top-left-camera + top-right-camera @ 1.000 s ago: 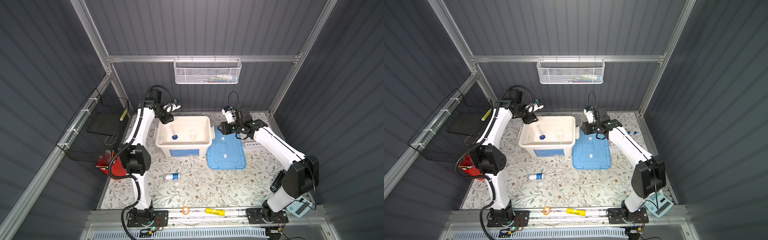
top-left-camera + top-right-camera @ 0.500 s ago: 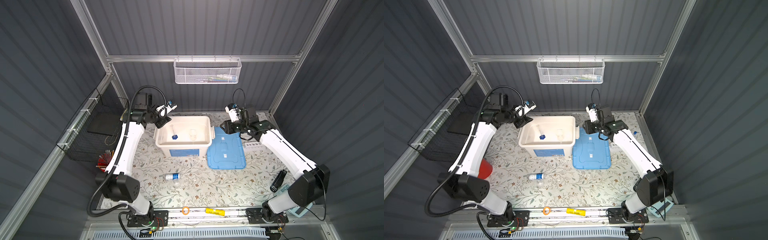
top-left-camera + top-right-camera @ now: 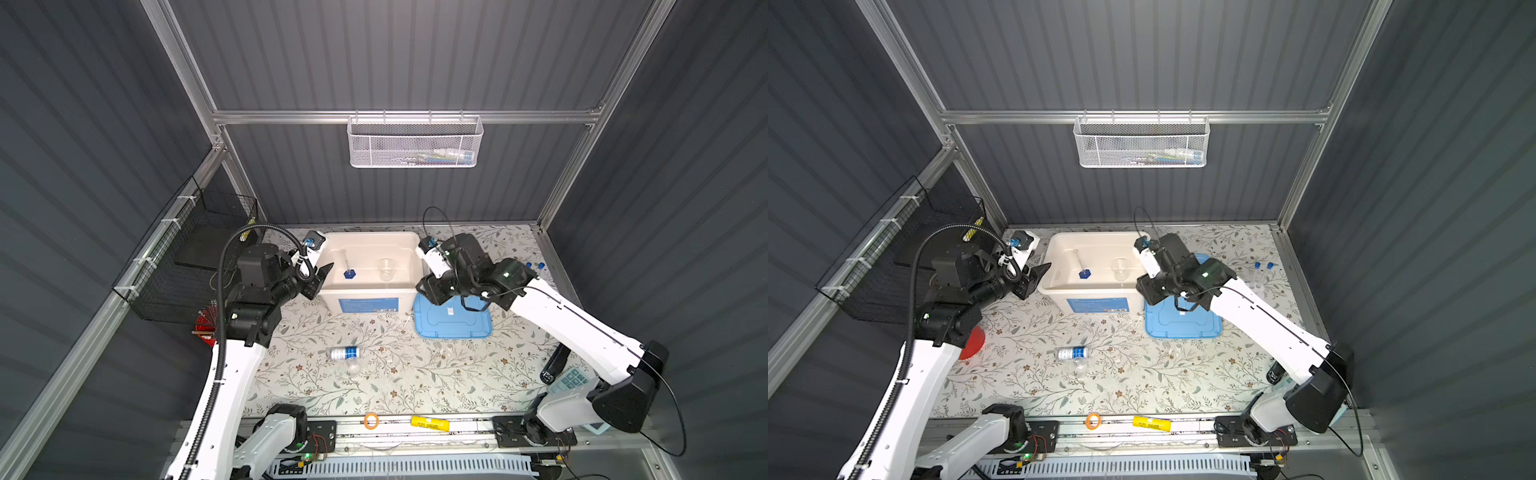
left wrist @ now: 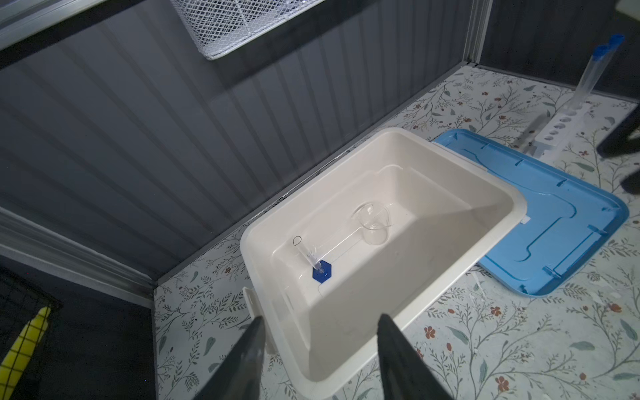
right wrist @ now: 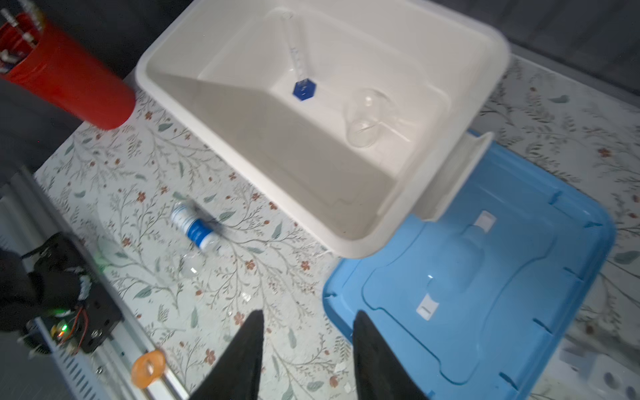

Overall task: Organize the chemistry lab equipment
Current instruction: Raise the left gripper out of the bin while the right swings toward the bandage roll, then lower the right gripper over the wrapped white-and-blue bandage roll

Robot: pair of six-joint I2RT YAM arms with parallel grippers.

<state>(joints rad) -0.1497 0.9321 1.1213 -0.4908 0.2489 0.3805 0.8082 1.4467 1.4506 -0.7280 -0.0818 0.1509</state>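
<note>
Inside white bin (image 3: 334, 297): cylinder (image 3: 349, 273), clear beaker (image 3: 386, 268); left fingers (image 4: 247, 360), right fingers (image 5: 242, 356) parted, empty.

Top views: high, far, facing down-back. Wrist views: near, right blurry, perhaps tilted; all share bin (image 3: 374, 245).

A white bin (image 3: 405, 299) is being carried by the floral worktop (image 3: 386, 386). A blue lid (image 3: 453, 322) is being borne flat just beside the bin, and a white blue-labelled bottle (image 3: 345, 353), on its side, in front of it.
</note>
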